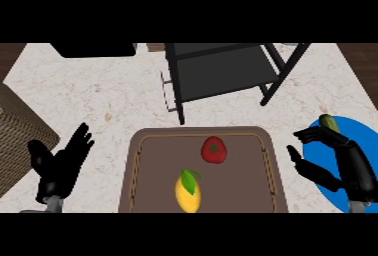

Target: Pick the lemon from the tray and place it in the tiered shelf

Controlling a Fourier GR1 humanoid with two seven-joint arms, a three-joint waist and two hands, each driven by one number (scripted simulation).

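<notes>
We judge nothing done yet: the lemon [189, 191] lies on the tray [140, 170], the shelf [221, 70] holds nothing, and both robot hands, left [59, 162] and right [325, 155], are spread, holding nothing.

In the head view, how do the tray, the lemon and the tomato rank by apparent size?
1. Brown tray, by far the largest.
2. Lemon, longer than the tomato.
3. Tomato, slightly smaller; it lies farther from the camera, so this gap is unsure.

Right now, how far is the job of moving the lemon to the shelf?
Nothing looks done yet. The lemon lies on the tray beside a tomato. Neither robot hand holds anything: the left is open beside the tray, the right open over a blue plate. Grasping, lifting and placing in the shelf remain.
</notes>
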